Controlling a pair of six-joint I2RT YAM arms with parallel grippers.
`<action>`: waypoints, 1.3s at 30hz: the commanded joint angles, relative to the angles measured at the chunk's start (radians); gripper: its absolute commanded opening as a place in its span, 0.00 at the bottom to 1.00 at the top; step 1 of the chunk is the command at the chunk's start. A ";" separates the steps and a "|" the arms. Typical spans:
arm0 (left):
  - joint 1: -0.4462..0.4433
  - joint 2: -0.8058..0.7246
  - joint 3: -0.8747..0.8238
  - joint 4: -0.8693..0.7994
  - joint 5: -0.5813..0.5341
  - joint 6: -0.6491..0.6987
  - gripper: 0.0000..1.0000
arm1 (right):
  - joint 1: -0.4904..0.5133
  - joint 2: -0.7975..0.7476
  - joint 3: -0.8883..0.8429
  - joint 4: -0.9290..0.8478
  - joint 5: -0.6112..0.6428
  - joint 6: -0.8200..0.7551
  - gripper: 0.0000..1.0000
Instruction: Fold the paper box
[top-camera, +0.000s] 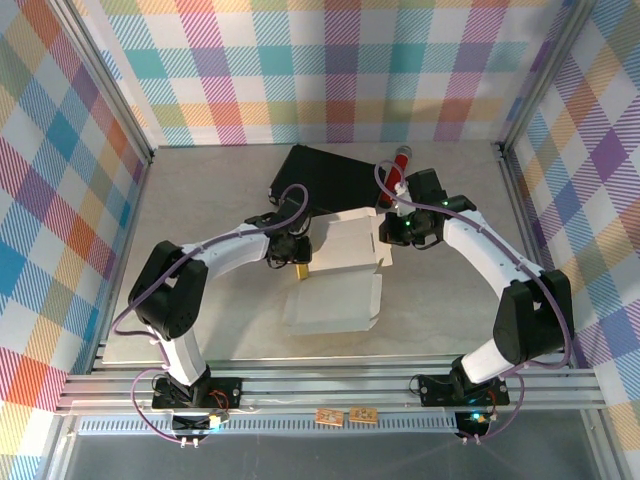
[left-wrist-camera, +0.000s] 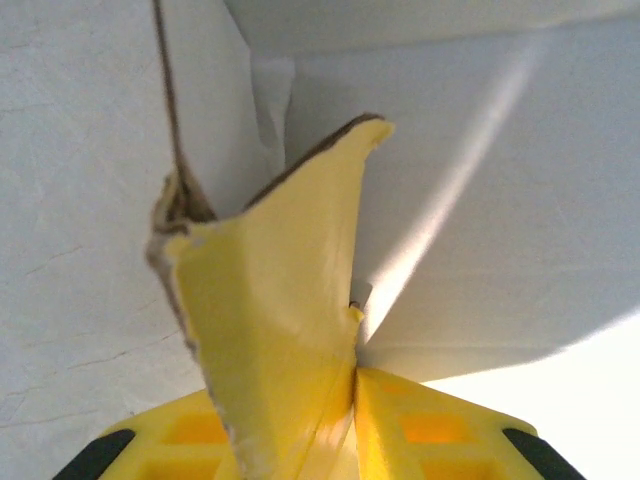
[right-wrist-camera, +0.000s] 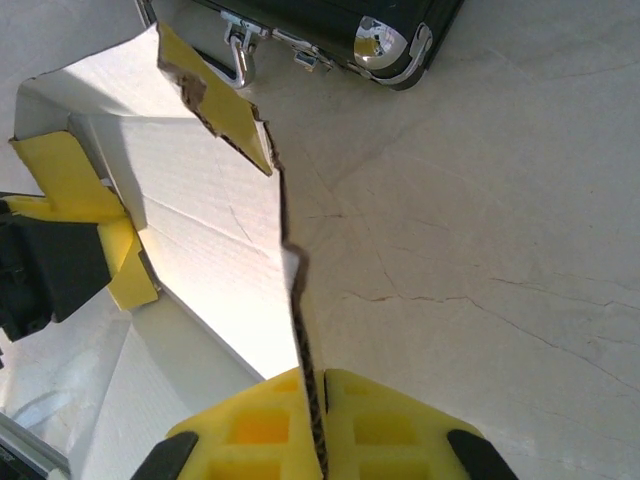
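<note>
The paper box (top-camera: 335, 280) lies partly folded mid-table, whitish reverse face up, with panels raised at its far half. My left gripper (top-camera: 301, 266) is at the box's left side, part open around a yellow flap (left-wrist-camera: 285, 300) that stands up between its yellow fingers (left-wrist-camera: 440, 430). My right gripper (top-camera: 386, 236) is at the box's right far corner, shut on the thin edge of a raised wall (right-wrist-camera: 300, 300). In the right wrist view the white inner panel (right-wrist-camera: 190, 200) and the left gripper (right-wrist-camera: 60, 265) around the yellow flap (right-wrist-camera: 70, 180) show across the box.
A black hard case (top-camera: 330, 178) lies just behind the box, its metal latches (right-wrist-camera: 380, 40) close to the raised wall. A red and white cylinder (top-camera: 399, 164) lies beside the case's right end. Metal frame posts and plaid walls ring the table (top-camera: 197, 213).
</note>
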 joint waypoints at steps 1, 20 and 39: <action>0.012 -0.044 -0.027 0.006 0.008 -0.012 0.25 | 0.003 0.009 0.019 -0.008 0.004 0.009 0.00; 0.011 -0.003 -0.012 -0.052 -0.073 -0.047 0.00 | 0.004 -0.013 0.018 -0.010 0.002 0.016 0.00; -0.122 0.088 0.134 -0.304 -0.446 -0.132 0.00 | 0.004 -0.027 0.026 -0.002 -0.020 0.034 0.00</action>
